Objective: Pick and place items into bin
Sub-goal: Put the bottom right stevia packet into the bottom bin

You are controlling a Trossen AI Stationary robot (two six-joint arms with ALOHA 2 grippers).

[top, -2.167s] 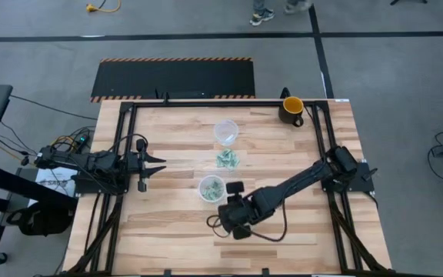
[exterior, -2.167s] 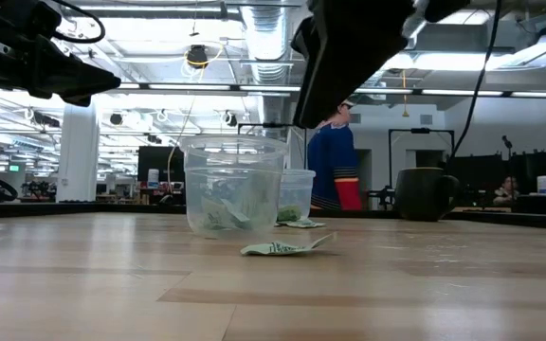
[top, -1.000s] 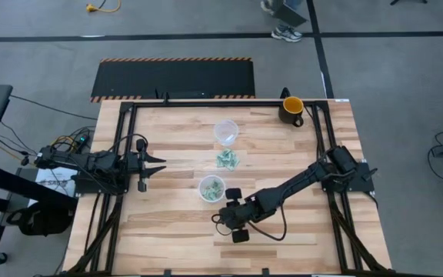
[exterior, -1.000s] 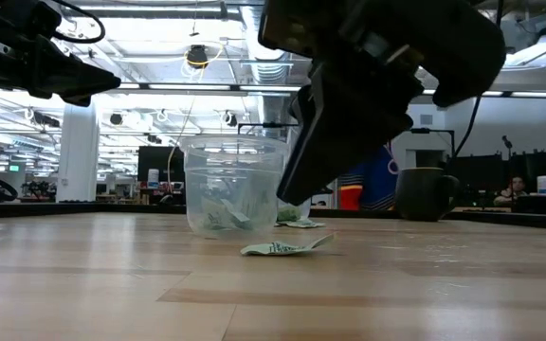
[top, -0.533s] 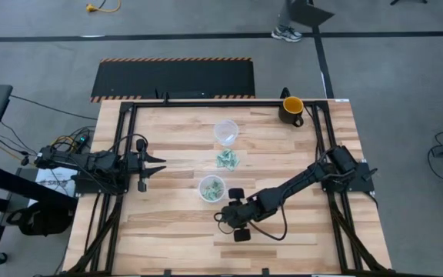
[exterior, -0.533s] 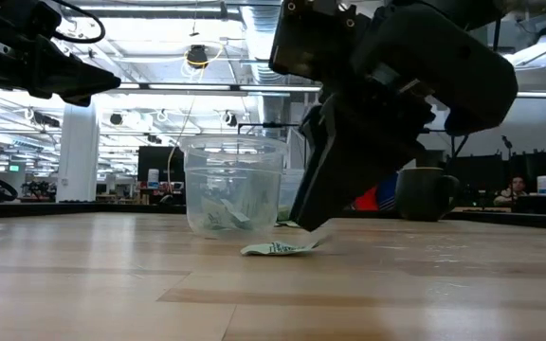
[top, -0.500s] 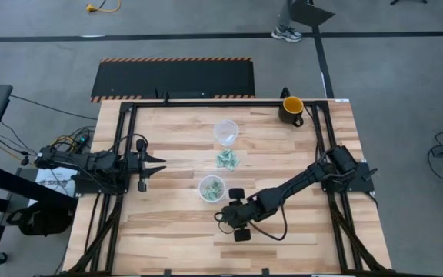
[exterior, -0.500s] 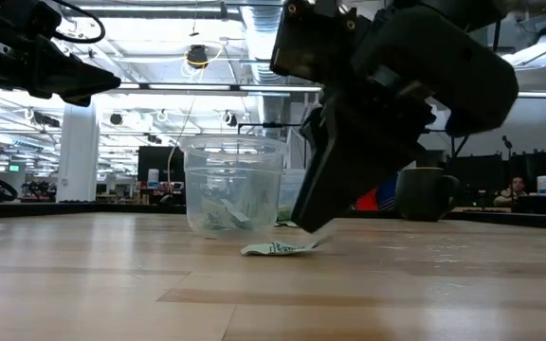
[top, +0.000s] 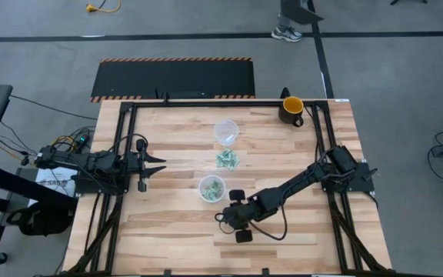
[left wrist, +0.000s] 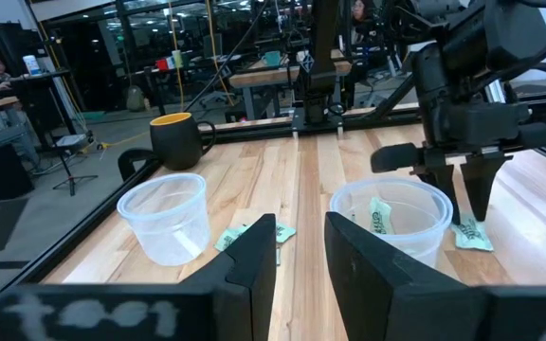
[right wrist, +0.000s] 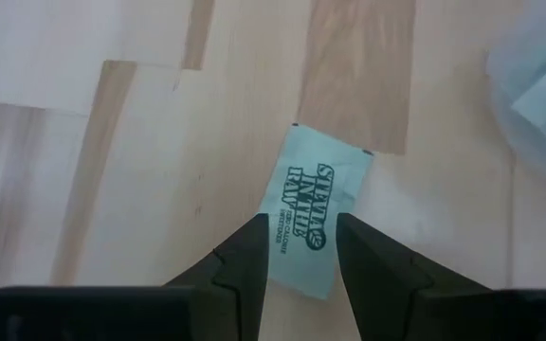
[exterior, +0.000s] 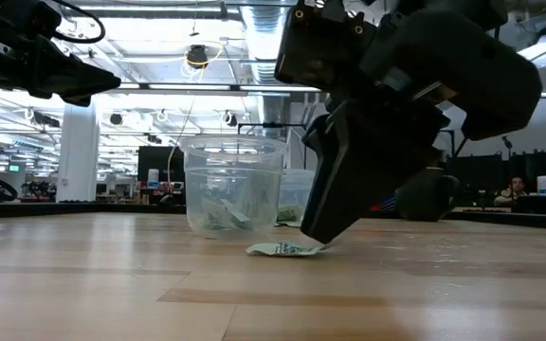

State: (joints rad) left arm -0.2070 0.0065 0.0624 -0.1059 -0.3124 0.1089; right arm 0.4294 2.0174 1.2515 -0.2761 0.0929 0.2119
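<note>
The right claw (right wrist: 298, 248) is down at the worktop (top: 168, 231) just near of the plastic cup (top: 211, 188) that holds green packets; its fingers are slightly spread and straddle a pale green sweetener packet (right wrist: 310, 210) lying flat on the wood, printed side up; in the low view the fingertips touch the packet (exterior: 287, 249) beside the cup (exterior: 233, 186); a small pile of packets (top: 227, 159) lies farther off, between that cup and an empty cup (top: 225, 131); a yellow-and-dark mug (top: 291, 110) stands at the far right; the left claw (top: 146, 164) waits at the left edge, fingers spread.
</note>
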